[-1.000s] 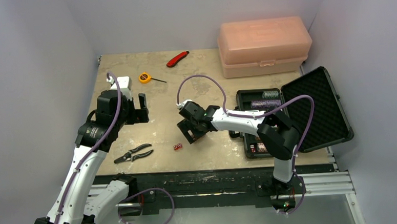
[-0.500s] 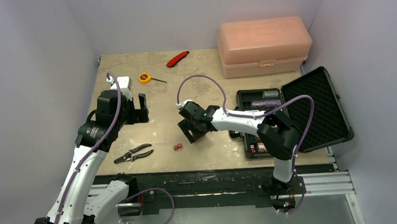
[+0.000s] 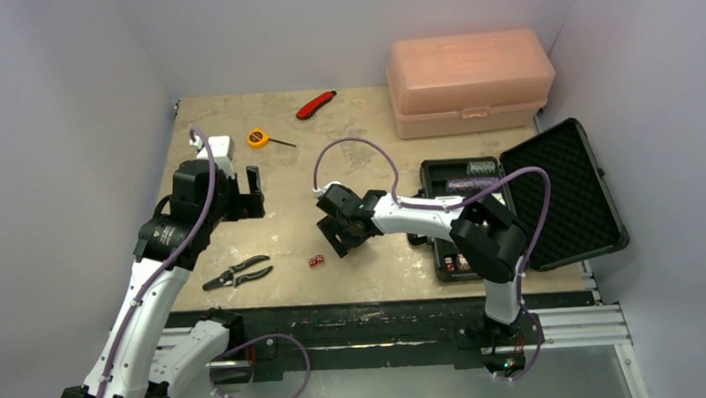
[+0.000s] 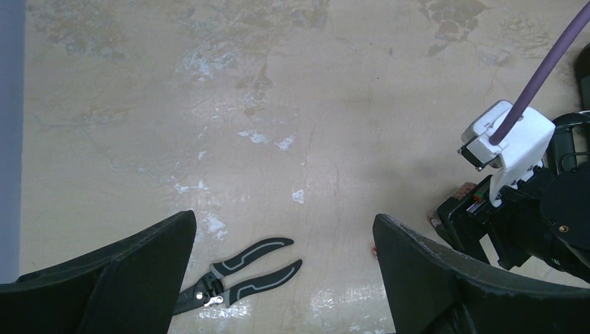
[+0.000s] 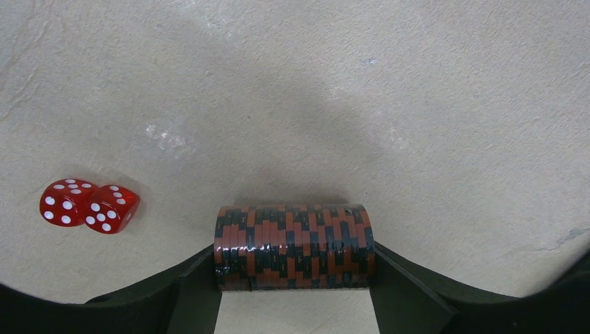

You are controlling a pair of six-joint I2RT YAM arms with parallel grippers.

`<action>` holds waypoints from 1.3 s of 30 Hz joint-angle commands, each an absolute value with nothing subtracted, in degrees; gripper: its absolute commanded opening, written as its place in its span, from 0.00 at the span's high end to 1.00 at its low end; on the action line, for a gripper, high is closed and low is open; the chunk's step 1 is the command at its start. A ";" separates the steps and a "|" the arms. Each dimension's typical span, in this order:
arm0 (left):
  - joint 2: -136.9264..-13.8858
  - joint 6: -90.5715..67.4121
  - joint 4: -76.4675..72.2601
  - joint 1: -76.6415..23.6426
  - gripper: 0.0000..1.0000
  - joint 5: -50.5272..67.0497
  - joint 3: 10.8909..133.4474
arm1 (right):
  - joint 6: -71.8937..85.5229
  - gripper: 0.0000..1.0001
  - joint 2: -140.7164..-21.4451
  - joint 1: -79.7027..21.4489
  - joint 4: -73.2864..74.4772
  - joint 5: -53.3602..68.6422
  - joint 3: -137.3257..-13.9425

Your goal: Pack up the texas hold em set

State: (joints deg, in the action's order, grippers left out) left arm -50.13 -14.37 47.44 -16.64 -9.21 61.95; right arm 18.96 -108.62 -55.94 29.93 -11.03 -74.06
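Note:
My right gripper is closing on a red-and-black poker chip roll, at its two ends just above the table. Two red dice lie side by side to its left; they also show in the top view. The black case lies open at the right, foam-lined lid back, with chip rolls in its tray. My left gripper is open and empty, held high over the left of the table. Card decks do not show clearly.
Black pliers lie near the front left, also in the left wrist view. A yellow tape measure and a red utility knife lie at the back. A translucent pink box stands back right.
My right gripper has closed a little more around the chip roll. The left arm has not moved.

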 commanded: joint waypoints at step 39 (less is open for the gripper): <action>-48.92 -14.37 46.14 -16.87 0.02 -10.28 61.88 | 19.57 1.00 -98.02 -55.16 32.12 -18.22 -81.92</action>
